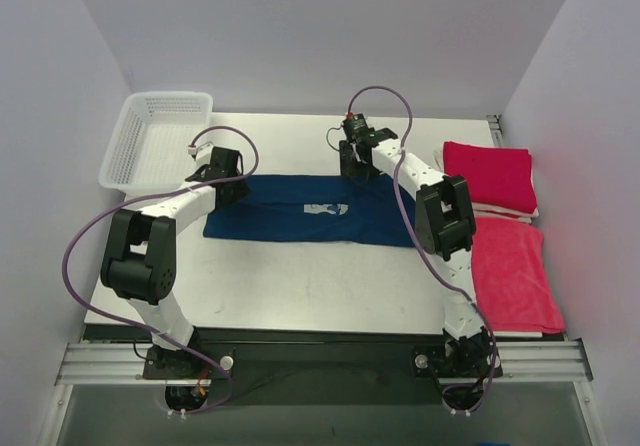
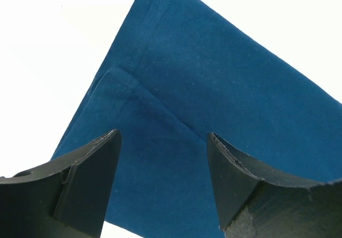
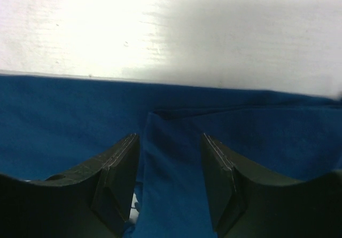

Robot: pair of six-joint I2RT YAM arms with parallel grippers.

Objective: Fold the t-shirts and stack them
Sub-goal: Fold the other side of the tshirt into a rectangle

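The navy t-shirt [image 1: 290, 221] lies in the middle of the table [image 1: 300, 286], folded into a long strip running left to right. Its pale print [image 1: 325, 209] faces up but is too small to make out.

The left gripper [image 2: 163, 136] hovers over the strip's left end, its jaws wide with nothing between them. Under it a stitched hem [image 2: 152, 22] runs along the cloth, and the cloth's near part is cut off by the fingers.

The right gripper [image 3: 169, 137] is low at the strip's far edge with its jaws parted. A raised fold of navy cloth fills the gap, and whether the pads touch it cannot be told.

At the far right a red t-shirt [image 1: 488, 174] sits folded on something pale that barely shows. A second red one [image 1: 512, 276] lies nearer, its left edge hidden behind the right arm [image 1: 445, 216]. A white mesh basket [image 1: 160, 136] stands at the far left corner.
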